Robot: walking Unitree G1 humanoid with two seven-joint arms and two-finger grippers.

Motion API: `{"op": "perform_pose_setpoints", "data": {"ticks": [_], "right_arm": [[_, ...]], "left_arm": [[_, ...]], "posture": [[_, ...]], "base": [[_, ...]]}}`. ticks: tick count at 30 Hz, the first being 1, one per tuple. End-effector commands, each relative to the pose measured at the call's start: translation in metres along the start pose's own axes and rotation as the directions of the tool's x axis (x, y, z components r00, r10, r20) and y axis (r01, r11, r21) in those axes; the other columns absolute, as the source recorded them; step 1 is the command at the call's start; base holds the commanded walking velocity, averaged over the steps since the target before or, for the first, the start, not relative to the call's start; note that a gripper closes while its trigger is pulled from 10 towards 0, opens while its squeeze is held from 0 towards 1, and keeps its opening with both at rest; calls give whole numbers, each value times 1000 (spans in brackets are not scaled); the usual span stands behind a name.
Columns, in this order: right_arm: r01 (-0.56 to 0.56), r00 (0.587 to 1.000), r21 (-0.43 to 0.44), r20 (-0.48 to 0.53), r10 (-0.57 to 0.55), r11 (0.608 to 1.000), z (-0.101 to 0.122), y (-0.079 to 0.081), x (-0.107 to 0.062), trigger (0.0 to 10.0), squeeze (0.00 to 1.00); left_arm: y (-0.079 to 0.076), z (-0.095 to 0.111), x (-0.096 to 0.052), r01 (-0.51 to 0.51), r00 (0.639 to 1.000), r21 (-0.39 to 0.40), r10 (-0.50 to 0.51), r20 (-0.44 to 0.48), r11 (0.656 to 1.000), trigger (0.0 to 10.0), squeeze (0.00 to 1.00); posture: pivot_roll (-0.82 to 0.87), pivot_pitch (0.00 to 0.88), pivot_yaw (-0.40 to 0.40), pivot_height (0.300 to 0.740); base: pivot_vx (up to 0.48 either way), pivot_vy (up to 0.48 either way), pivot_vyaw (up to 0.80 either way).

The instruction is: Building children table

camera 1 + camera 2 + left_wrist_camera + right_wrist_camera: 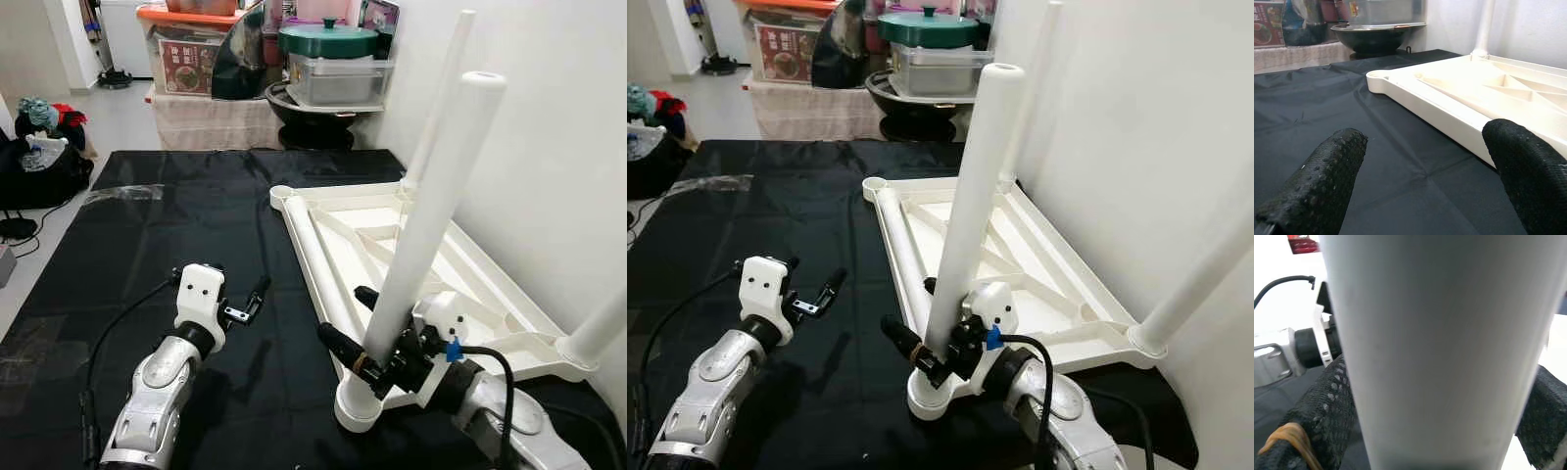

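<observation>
Right claw [351, 326] clamps white table leg [421, 227].

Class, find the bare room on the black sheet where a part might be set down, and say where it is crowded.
Free: the black sheet between the left gripper and the upturned tabletop, and the stretch toward the draped bench. Crowded: the near corner, where the right gripper grips the white leg.
</observation>
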State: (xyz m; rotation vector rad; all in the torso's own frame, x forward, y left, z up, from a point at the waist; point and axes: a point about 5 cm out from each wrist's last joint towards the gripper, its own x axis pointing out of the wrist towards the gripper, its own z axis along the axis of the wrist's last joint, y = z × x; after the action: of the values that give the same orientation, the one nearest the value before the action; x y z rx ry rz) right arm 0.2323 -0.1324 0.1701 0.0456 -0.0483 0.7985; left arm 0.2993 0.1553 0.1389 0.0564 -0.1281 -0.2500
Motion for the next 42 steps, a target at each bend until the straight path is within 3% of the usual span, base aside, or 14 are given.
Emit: {"op": "perform_pose_setpoints", "data": {"ticks": [1,5,13,19,21,23,24,26,29,31,35,37,39,42], "right_arm": [[10,1000,-14,1,-10,1000,1,0,1,10000,1000],[16,999,-40,-37,-18,999,-3,-5,-8,10000,1000],[-95,984,-2,-150,94,995,2,-9,-60,10000,1000],[-92,985,60,-144,99,994,0,-6,-65,10000,1000],[-47,987,75,-149,58,996,-4,-10,-66,10000,1000],[236,937,14,-269,-224,972,-27,-39,-71,10000,1000],[236,937,14,-269,-224,972,-27,-39,-71,10000,1000],[393,875,9,-309,-372,919,-36,-56,-76,10000,1000],[479,848,49,-284,-447,877,-34,-66,-79,10000,1000],[594,801,147,-208,-562,791,-26,-81,-84,10000,1000],[591,806,163,-157,-570,790,-19,-84,-85,10000,1000],[534,845,152,-113,-522,832,-11,-80,-85,10000,1000],[365,928,90,-109,-355,927,-3,-62,-87,10000,937],[272,946,32,-193,-261,962,-10,-52,-96,10000,914]], "left_arm": [[1,-1,-2,3,1000,12,-3,-12,1000,10000,0],[1,-2,-2,6,1000,13,-6,-13,1000,10000,0],[-1,-4,-1,18,1000,9,-18,-20,1000,10000,0],[-1,-4,-1,19,1000,7,-19,-20,1000,10000,0],[-2,-4,0,19,1000,7,-19,-21,1000,10000,0],[-2,-4,-1,14,1000,7,-14,-21,1000,10000,0],[-2,-4,-1,14,1000,7,-14,-21,1000,10000,0],[-1,-4,-1,7,1000,7,-7,-21,1000,10000,0],[-1,-5,-2,4,1000,7,-4,-21,1000,10000,0],[0,-5,-3,1,1000,7,-1,-23,1000,10000,0],[0,-5,-3,0,1000,7,0,-23,1000,10000,0],[0,-5,-3,0,1000,8,0,-23,1000,10000,0],[0,-5,-3,2,1000,12,-2,-23,1000,10000,0],[0,-6,-2,3,1000,12,-3,-24,1000,10000,0]], "posture": [[60,0,-80,740],[49,0,-72,740],[25,0,-60,740],[18,0,-59,740],[16,0,-62,740],[18,0,-68,740],[18,0,-68,740],[19,0,-73,740],[21,0,-75,740],[21,0,-75,740],[21,0,-74,740],[20,0,-73,740],[16,0,-73,740],[17,0,-73,740]], "base": [[0,0,0],[0,0,0],[0,0,0],[0,0,0],[0,0,0],[0,0,0],[0,0,0],[0,0,0],[0,0,0],[0,0,0],[0,0,0],[0,0,0],[0,0,0],[0,0,0]]}}
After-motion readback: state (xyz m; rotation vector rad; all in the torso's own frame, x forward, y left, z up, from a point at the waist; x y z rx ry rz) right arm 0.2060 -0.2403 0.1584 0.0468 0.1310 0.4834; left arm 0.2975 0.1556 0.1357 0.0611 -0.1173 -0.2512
